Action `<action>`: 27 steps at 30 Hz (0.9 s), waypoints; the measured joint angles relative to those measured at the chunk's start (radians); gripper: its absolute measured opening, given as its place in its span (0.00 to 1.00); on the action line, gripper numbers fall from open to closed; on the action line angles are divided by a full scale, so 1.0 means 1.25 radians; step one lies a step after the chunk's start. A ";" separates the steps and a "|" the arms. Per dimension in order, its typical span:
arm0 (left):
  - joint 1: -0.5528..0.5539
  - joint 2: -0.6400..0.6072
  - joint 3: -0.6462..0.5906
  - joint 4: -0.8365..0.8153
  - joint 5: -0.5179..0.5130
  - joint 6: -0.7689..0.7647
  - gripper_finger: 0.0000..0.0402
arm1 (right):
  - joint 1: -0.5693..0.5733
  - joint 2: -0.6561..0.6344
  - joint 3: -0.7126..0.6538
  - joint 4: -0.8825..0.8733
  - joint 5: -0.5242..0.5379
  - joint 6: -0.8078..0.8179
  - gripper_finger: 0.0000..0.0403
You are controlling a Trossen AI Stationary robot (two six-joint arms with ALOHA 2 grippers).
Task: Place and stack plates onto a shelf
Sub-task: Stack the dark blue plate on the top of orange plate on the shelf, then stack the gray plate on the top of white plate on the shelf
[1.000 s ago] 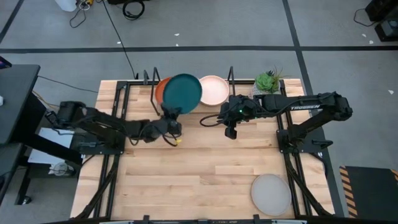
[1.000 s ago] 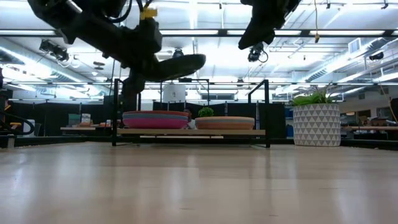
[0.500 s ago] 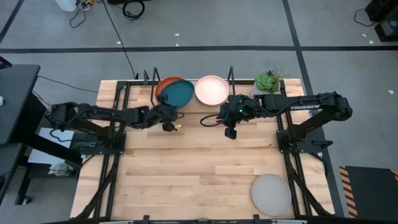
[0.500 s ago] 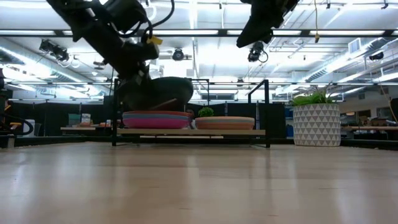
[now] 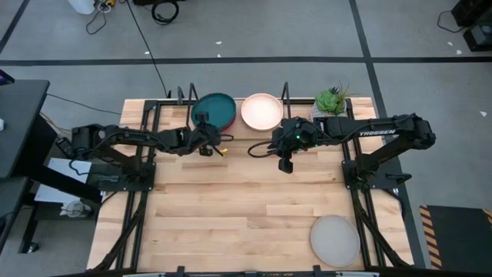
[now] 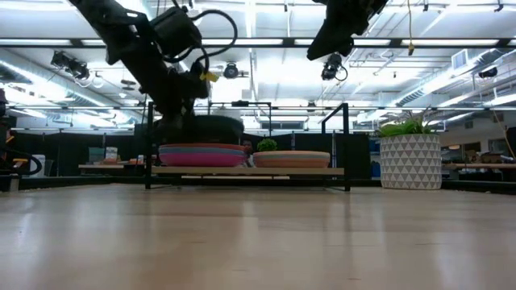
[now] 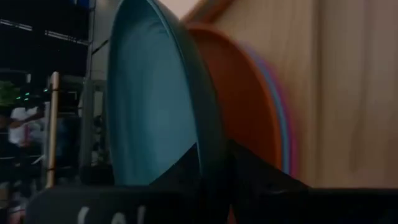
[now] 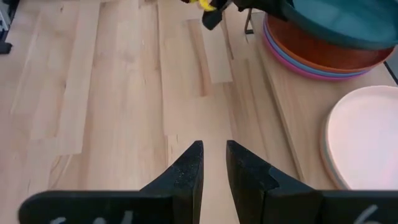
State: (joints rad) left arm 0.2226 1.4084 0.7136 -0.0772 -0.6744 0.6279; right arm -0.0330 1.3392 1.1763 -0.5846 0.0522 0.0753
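My left gripper point(image 5: 204, 138) is shut on the dark teal plate point(image 5: 214, 111), which sits tilted over the stack on the shelf point(image 6: 250, 171). In the left wrist view the teal plate point(image 7: 149, 93) stands just above the orange plate point(image 7: 245, 106), with magenta and blue rims below that. The cream plate point(image 5: 261, 111) lies flat on the shelf's right half. The grey plate point(image 5: 335, 240) lies flat on the table near the near right corner. My right gripper point(image 5: 286, 163) hovers in front of the shelf, holding nothing, its fingers point(image 8: 189, 168) a narrow gap apart. My left gripper pinches the teal plate's near rim point(image 7: 214, 134) between its two fingers, one on the inner face and one on the underside. It comes slanting from the table's near left side. The plate is tilted, its held edge raised over the orange plate; I cannot tell whether its far edge touches.
A potted plant point(image 5: 330, 100) stands at the far right, beside the shelf's black upright point(image 5: 286, 94). Bare wooden tabletop point(image 5: 231, 208) stretches between the shelf and the near edge. Arm bases and frames line the table's left and right sides.
My left gripper has moved toward the far edge and down, carrying the teal plate from high in front of the shelf to just over the orange plate. The plate has sunk and covers the stack. My right arm has kept still.
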 joint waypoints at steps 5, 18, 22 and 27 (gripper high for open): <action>-0.004 0.005 0.000 -0.002 0.012 -0.001 0.30 | 0.000 0.000 0.000 -0.003 -0.001 0.000 0.19; -0.010 -0.107 0.001 -0.019 0.270 -0.100 0.49 | 0.054 0.000 -0.058 -0.030 -0.159 0.013 0.19; -0.011 -0.092 0.001 -0.016 0.270 -0.102 0.47 | 0.108 0.000 -0.114 -0.032 -0.143 0.032 0.19; -0.011 -0.069 0.001 -0.028 0.271 -0.117 0.46 | 0.191 0.000 -0.175 -0.026 -0.141 0.089 0.19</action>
State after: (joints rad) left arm 0.2092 1.3224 0.7143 -0.1126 -0.3358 0.4817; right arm 0.2052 1.3396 0.9572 -0.6168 -0.1246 0.1860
